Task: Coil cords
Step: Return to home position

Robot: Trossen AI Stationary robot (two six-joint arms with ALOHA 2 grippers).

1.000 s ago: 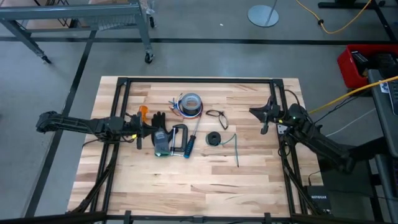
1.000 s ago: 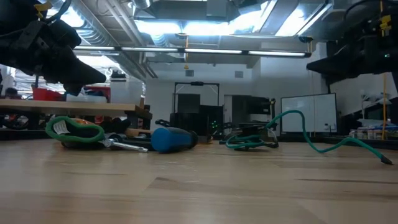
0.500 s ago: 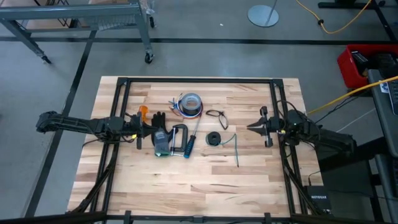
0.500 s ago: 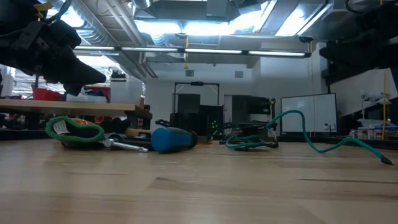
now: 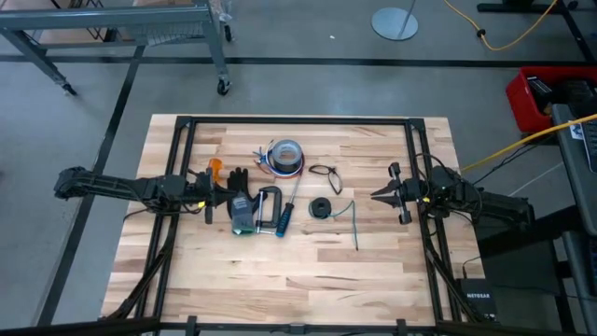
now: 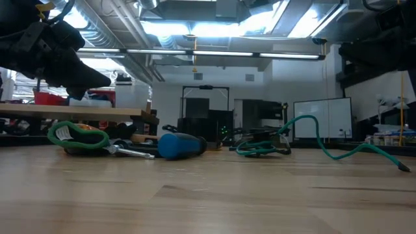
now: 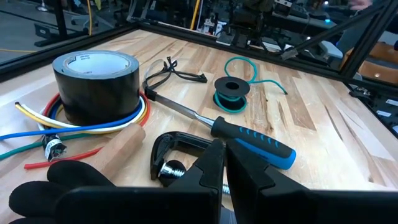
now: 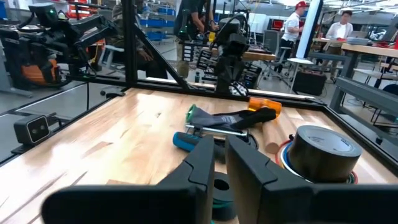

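Note:
A thin teal-green cord (image 5: 354, 222) lies loose on the table, one end at a small black spool (image 5: 322, 208) wound with teal; both also show in the left wrist view (image 7: 231, 90). A thin black cord (image 5: 325, 173) lies bunched just beyond it, also in the left wrist view (image 7: 173, 68). My right gripper (image 5: 377, 195) is slightly open and empty. It points toward the table's left and hovers right of the teal cord. My left gripper (image 5: 228, 196) is shut and empty. It hovers over the glove and clamp at the left.
A grey-blue tape roll (image 5: 284, 157) sits on coloured wires at the far middle. A blue-handled screwdriver (image 5: 284, 213), a C-clamp (image 5: 269, 207) and a black and grey glove (image 5: 238, 177) with a green hem (image 5: 244, 215) lie left of the cords. A black frame (image 5: 415, 159) rims the table.
My right gripper has swung toward the table's near edge and turned, so that it points level toward the table's left at the teal cord. It stays slightly open. The cords and my left arm have not moved.

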